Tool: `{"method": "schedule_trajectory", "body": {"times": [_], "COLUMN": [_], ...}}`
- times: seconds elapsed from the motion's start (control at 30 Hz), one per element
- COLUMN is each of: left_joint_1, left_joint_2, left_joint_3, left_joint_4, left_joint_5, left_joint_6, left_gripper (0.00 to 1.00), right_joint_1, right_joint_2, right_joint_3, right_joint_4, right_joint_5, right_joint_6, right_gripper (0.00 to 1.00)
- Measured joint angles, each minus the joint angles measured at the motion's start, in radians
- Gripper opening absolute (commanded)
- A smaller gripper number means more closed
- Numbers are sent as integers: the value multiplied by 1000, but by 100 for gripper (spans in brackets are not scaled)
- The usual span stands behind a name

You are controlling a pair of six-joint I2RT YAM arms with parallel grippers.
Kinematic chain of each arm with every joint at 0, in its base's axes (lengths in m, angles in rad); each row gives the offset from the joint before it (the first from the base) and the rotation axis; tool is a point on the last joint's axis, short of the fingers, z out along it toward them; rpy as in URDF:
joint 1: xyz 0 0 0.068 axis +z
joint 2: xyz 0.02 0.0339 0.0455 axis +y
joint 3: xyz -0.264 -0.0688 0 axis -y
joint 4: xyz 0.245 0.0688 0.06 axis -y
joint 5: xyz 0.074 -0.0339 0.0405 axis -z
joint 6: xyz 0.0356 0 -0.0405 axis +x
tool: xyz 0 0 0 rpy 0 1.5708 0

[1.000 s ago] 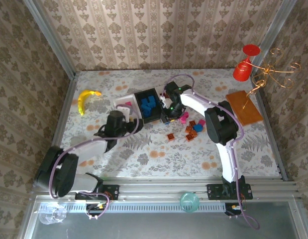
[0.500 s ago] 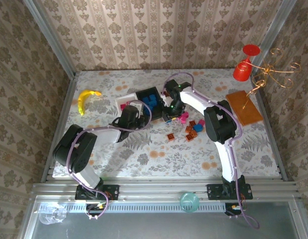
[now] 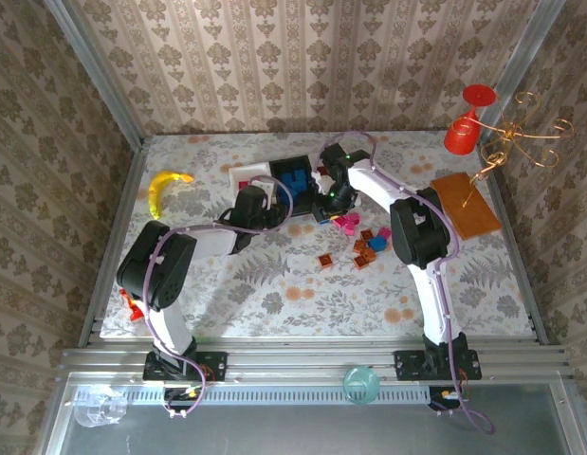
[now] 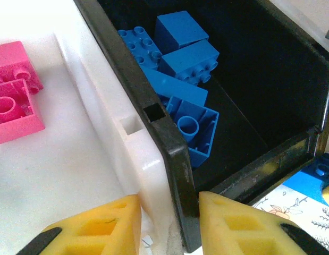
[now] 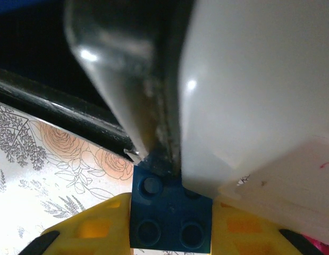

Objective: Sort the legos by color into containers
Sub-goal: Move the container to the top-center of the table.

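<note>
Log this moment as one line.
left tool: pinching white tray and black tray walls | right tool: holding blue brick | loose bricks: unsorted

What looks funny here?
The left gripper pinches the white tray and black tray walls together, not a brick. The right gripper holds a blue lego butted against the black tray's corner. A banana lies on the table too.

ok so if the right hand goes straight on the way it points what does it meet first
Probably the touching walls of the black tray and white tray, right ahead; the blue brick in the right hand would hit them first.
</note>
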Motion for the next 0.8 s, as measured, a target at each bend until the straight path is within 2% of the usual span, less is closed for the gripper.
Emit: {"method": "schedule_trajectory", "body": {"times": [0.2, 0.43, 0.63, 0.8], "left_joint_1": [31, 39, 39, 42], "left_joint_2": [40, 42, 35, -88], "left_joint_3": [73, 116, 103, 21], "left_joint_4": [-23, -49, -46, -42], "left_joint_5": [22, 20, 24, 45], "left_joint_6": [7, 11, 9, 3], "left_gripper": [31, 34, 49, 59], "right_joint_1": [40, 105, 87, 73], "right_joint_2": [-3, -42, -151, -267], "right_joint_3": [11, -8, -141, -229], "right_joint_4": [-68, -69, 34, 208], "right_joint_5": [31, 114, 66, 5], "right_joint_6": [-70, -90, -73, 14], "right_gripper": [31, 30, 29, 29]}}
